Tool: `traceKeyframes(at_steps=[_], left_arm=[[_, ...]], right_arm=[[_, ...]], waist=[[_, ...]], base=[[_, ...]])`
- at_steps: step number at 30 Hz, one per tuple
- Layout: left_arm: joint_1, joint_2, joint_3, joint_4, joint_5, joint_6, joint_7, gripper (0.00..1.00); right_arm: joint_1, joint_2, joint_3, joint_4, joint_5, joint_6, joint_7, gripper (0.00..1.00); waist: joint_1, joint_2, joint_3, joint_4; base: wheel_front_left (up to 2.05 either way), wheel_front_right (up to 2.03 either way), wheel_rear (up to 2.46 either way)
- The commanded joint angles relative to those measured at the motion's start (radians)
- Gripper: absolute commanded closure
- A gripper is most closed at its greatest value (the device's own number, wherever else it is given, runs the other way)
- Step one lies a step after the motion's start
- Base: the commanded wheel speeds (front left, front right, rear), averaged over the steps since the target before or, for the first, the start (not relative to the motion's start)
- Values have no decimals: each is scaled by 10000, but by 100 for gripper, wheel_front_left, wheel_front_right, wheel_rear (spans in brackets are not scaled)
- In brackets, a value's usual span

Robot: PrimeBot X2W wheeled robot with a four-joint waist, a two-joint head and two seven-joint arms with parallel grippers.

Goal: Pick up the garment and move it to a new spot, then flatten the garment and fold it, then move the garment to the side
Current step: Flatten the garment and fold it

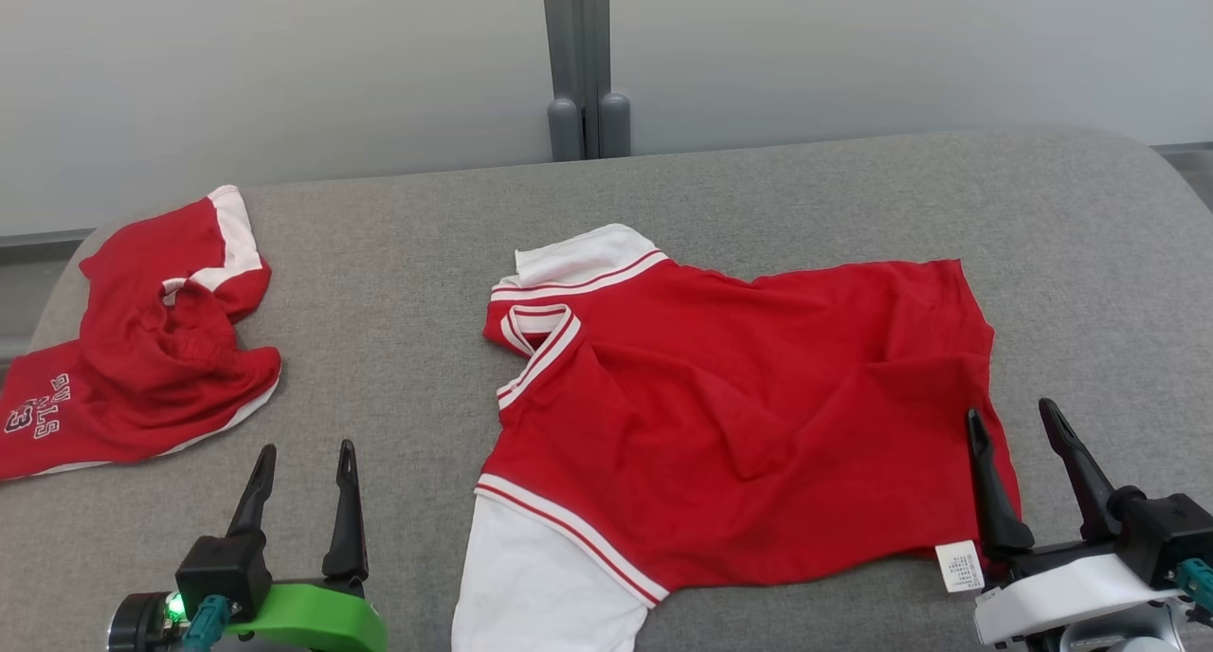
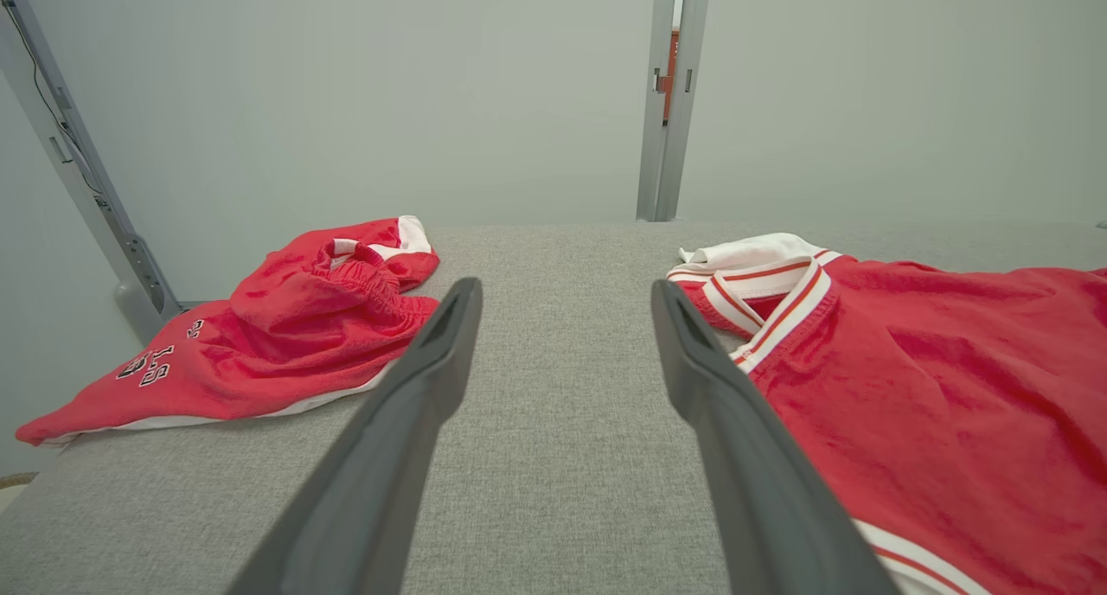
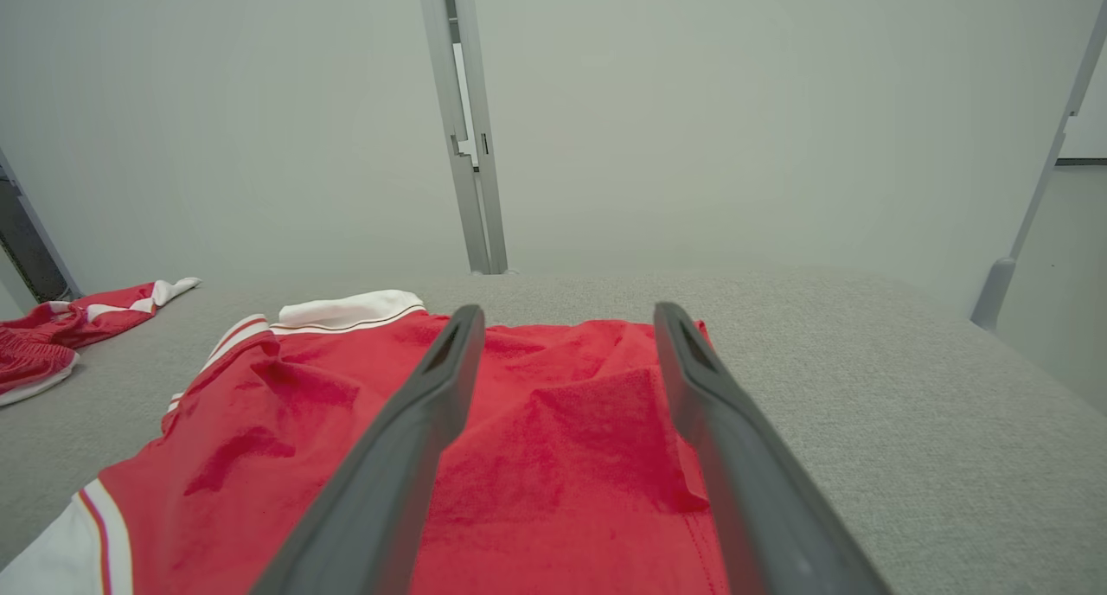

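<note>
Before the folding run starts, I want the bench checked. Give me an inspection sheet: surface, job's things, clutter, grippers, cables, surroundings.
Surface: grey padded surface, bare between the garments.
Job's things: red shirt with white sleeves, spread out but wrinkled; white label at its near hem.
Clutter: red shorts, crumpled at the left edge, apart from the shirt.
Grippers: left gripper open over bare surface; right gripper open over the shirt's hem; neither holds anything.
Cables: teal plug at the left gripper's base; thin dark cable along a frame bar.
Surroundings: pale wall; grey post behind the surface.
</note>
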Motion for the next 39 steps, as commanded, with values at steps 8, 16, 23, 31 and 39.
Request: traceKeyframes(at_steps=[8, 16, 23, 31, 39], left_arm=[[48, -1, 31, 14, 90, -26, -5, 0], [86, -13, 26, 15, 99, -37, -5, 0], [137, -32, -260, 421, -7, -125, -5, 0], [224, -40, -1219, 1493, -270, -245, -5, 0], [47, -37, -2134, 2708, -566, -221, -5, 0]], right_arm=[[62, 8, 4, 70, 39, -15, -32, 0], [81, 22, 3, 126, 21, -15, -32, 0], [49, -24, -312, 549, 119, -17, -32, 0], [-57, -202, -790, 1772, 83, -15, -32, 0], [-420, -300, -881, 3410, 64, -17, -32, 0]], waist=[[0, 0, 2, -7], [0, 0, -32, -21], [0, 0, 10, -21], [0, 0, 148, -65], [0, 0, 381, -119]], base=[[0, 0, 0], [0, 0, 0], [0, 0, 0], [0, 0, 0], [0, 0, 0]])
